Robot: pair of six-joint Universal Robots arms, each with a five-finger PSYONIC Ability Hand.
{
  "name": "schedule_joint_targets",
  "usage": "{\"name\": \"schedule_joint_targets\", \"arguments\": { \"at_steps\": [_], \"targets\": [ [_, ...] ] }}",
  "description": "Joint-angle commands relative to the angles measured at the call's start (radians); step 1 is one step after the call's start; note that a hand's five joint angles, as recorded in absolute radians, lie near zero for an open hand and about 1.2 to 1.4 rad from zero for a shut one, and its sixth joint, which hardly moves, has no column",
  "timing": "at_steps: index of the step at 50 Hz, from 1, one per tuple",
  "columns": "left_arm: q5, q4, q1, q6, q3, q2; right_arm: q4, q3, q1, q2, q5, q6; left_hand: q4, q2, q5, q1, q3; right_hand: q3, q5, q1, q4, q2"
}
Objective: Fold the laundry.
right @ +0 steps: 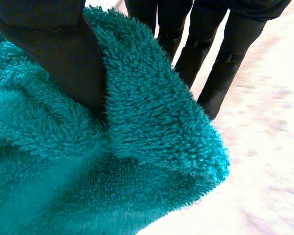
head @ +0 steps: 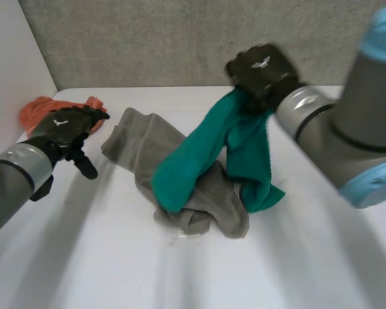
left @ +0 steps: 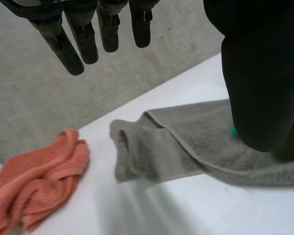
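Fingers (right: 218, 73) and thumb of right hand (head: 260, 69) clamp teal towel (head: 193, 158); left hand (head: 65, 126) hangs slack, holding nothing.

Plain teal towel (head: 196, 154), plain grey towel (head: 141, 145), orange-red cloth (head: 38, 109), white table (head: 296, 257), black left hand (head: 67, 127), black right hand (head: 260, 69), grey arms (head: 347, 122) with light-blue caps, speckled grey wall (head: 148, 45)

Part of grey towel (head: 139, 136) under teal towel (head: 198, 153); orange cloth (head: 42, 107) partly behind left hand (head: 65, 129)
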Motion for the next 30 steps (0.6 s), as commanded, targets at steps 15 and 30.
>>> {"name": "schedule_joint_targets", "arguments": {
  "at_steps": [15,30],
  "targets": [
    [-0.028,-0.076,-0.321,0.204,0.225,-0.350,-0.146,0.202,-0.188,-0.159,0.050,0.013,-0.027,-0.028,-0.051,-0.032,-0.037,0.219,0.260,0.310,0.205,0.223],
    [-0.135,-0.128,-0.473,0.219,0.486,-0.572,-0.152,0.257,-0.187,-0.118,0.048,0.006,1.194,1.192,1.169,1.189,1.183,0.219,0.260,0.310,0.205,0.223]
  ]
}}
